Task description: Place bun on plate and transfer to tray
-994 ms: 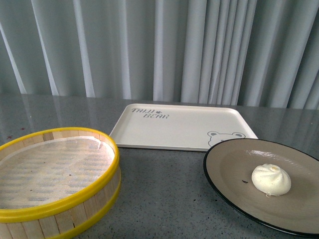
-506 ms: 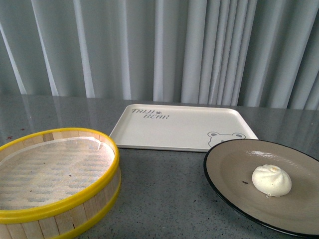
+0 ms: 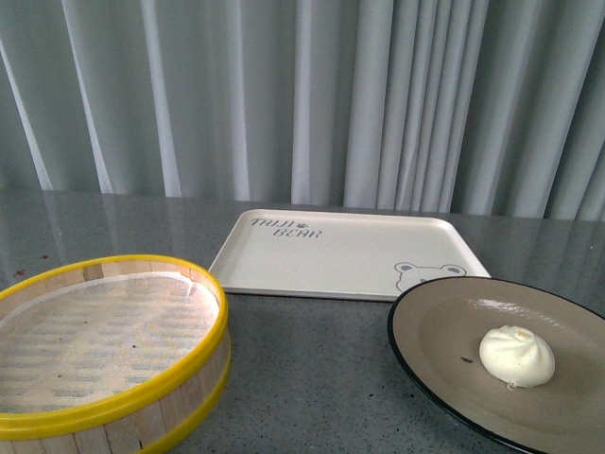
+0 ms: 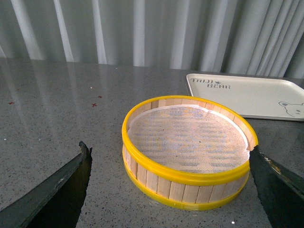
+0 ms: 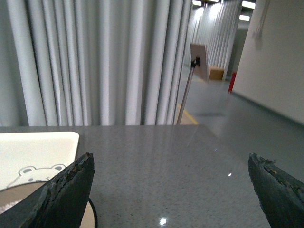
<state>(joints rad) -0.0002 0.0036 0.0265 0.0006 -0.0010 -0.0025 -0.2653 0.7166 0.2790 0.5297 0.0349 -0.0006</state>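
Tally: one bun [image 3: 516, 355], one plate [image 3: 435, 326], one tray [image 3: 331, 260], one steamer [image 4: 190, 189] (bamboo, yellow rim, paper-lined).

We can read one piece of writing: grey lettering [image 3: 285, 228] in two lines on the far left corner of the tray [image 3: 378, 270]. The lower line reads "BEAR". The upper line looks to us like "TAIJI", but its stylised letters leave us unsure. The left wrist view shows the same lettering [image 4: 216, 84] on the tray [image 4: 259, 102]. In the right wrist view, a pale board [image 5: 200, 54] on a stand is too distant to read.
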